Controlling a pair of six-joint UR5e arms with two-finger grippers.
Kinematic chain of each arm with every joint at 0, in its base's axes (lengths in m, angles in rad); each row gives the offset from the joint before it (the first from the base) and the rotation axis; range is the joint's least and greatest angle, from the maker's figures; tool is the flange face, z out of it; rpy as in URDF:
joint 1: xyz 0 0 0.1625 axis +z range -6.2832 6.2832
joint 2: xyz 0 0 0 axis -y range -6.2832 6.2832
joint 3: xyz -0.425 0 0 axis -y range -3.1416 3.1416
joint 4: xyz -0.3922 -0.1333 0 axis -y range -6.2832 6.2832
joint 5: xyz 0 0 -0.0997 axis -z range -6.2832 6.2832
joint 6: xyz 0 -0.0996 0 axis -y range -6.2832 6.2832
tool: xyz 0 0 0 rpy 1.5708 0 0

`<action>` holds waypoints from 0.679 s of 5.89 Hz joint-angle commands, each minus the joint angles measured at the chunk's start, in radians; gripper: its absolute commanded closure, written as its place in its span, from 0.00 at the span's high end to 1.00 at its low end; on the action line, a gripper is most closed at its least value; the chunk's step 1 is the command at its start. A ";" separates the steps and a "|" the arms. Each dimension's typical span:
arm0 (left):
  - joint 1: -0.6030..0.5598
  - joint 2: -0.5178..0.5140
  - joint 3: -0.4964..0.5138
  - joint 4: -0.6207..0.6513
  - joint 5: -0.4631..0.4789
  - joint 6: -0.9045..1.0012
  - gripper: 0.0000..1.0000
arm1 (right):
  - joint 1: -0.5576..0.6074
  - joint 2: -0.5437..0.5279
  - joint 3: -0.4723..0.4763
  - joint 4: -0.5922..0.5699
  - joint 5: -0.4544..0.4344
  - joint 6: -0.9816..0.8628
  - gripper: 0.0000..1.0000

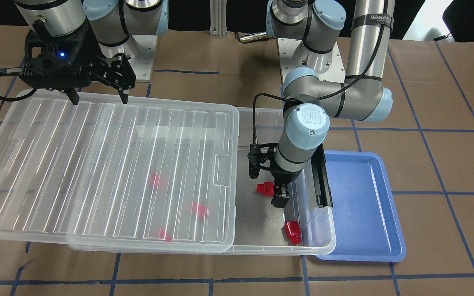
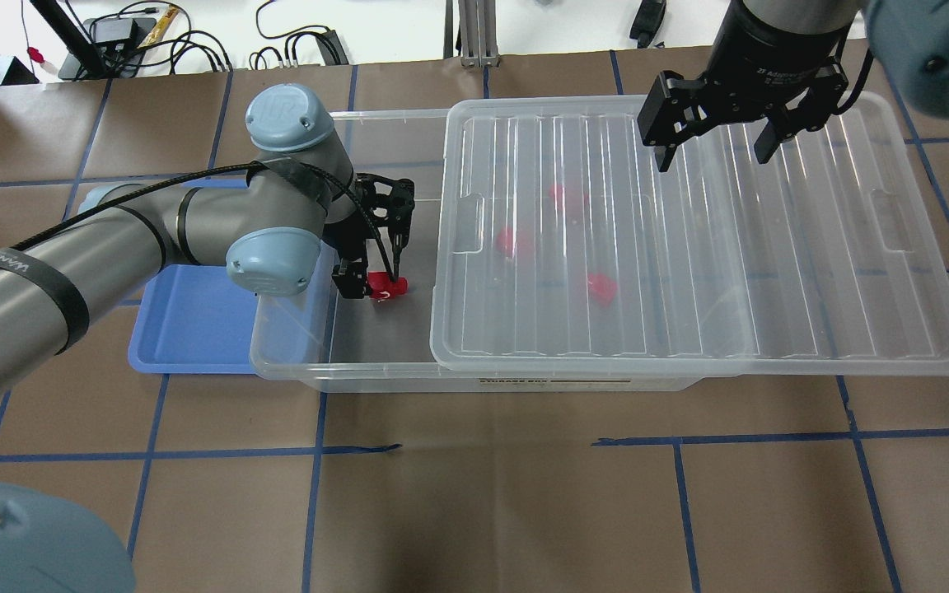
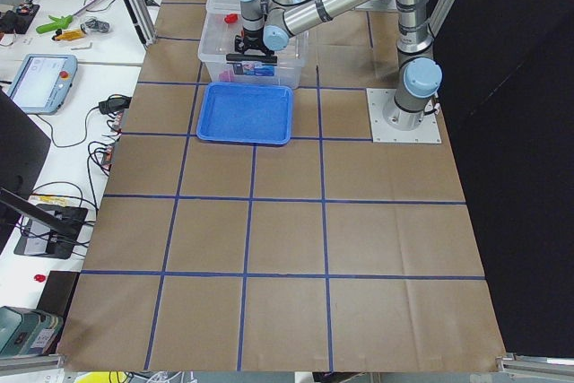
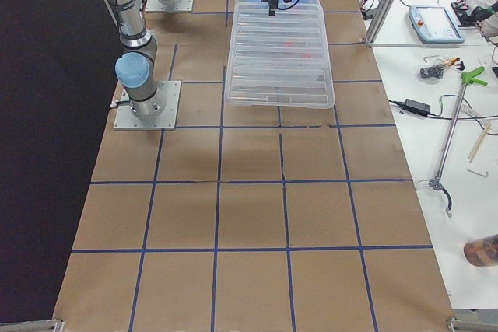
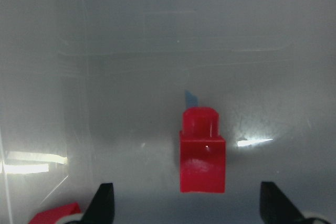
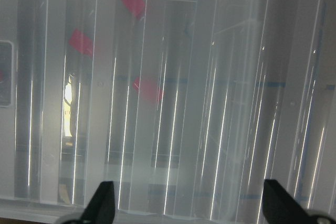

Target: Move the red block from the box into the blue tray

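Note:
The clear box [image 2: 359,372] has its ribbed lid [image 2: 771,247] slid aside over most of it. My left gripper [image 2: 367,284] is open inside the uncovered end, low over the floor. In the left wrist view one red block [image 5: 202,156] lies just ahead, in line with the gap between the open fingers [image 5: 105,203]. A second red block [image 5: 52,216] lies just outside one finger, also seen overhead [image 2: 388,287]. Three more red blocks [image 2: 565,198] show through the lid. The blue tray [image 2: 194,321] sits beside the box end. My right gripper [image 2: 717,148] is open and empty above the lid.
A black latch bar [image 1: 322,181] stands at the box end between the left gripper and the tray. The left forearm [image 2: 112,247] reaches over the tray. The lid overhangs the box on the right arm's side [image 1: 15,185]. Brown table covering with blue tape lines surrounds everything.

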 commanded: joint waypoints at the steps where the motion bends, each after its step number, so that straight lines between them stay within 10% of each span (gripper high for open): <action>1: -0.012 -0.027 0.000 0.032 0.006 0.008 0.96 | 0.000 0.000 0.000 0.000 0.000 0.001 1.00; 3: -0.012 -0.030 -0.006 0.026 0.009 0.012 0.73 | 0.000 0.002 0.000 0.000 0.000 0.001 1.00; 4: -0.012 -0.028 -0.006 0.023 0.011 0.035 0.43 | 0.000 0.000 0.000 0.000 0.000 0.001 1.00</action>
